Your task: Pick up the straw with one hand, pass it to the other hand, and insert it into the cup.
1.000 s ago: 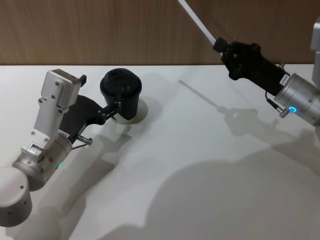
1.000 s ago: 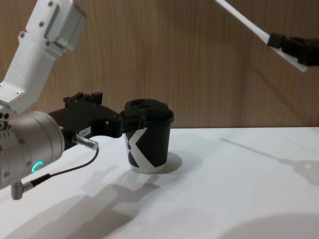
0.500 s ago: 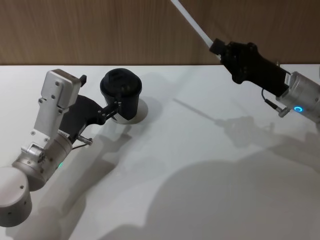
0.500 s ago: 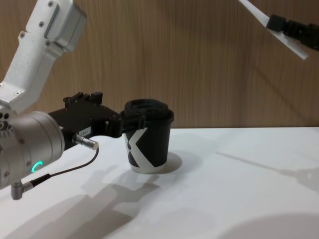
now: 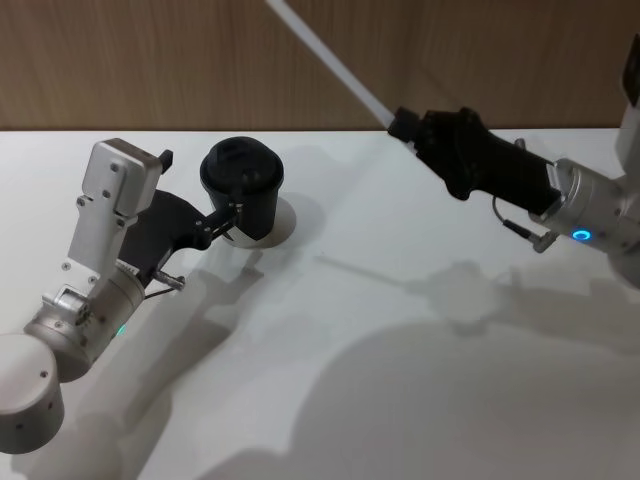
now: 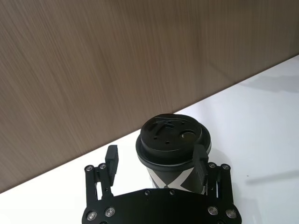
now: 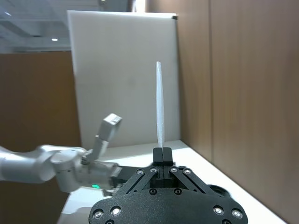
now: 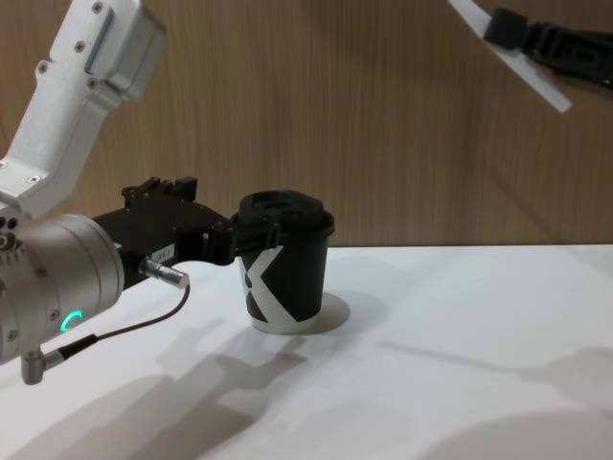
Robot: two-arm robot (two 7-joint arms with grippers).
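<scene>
Right jaws are pinched shut on the white straw (image 5: 330, 55) near its lower end. Over the last second my right gripper (image 5: 400, 121) has swung leftward and a little nearer, carrying the straw from the far right toward the middle of the table. The long part slants up and to my left, and a short stub pokes out below the grip. It hangs high in the air, well apart from the lidded paper cup (image 8: 285, 278). I judge the handover done, and what remains is to tip the stub down over the lid's opening. My left gripper (image 6: 156, 158) has not moved: its jaws stand open astride the cup, one finger against the lid's rim, the other just off the side. The white tabletop (image 5: 350, 330) is bare and matte and carries the straw's thin shadow (image 5: 360, 272) along with broad arm shadows. A wood-panelled wall (image 5: 150, 60) runs behind it, and a tall white board (image 7: 121, 70) stands in the room beyond.
</scene>
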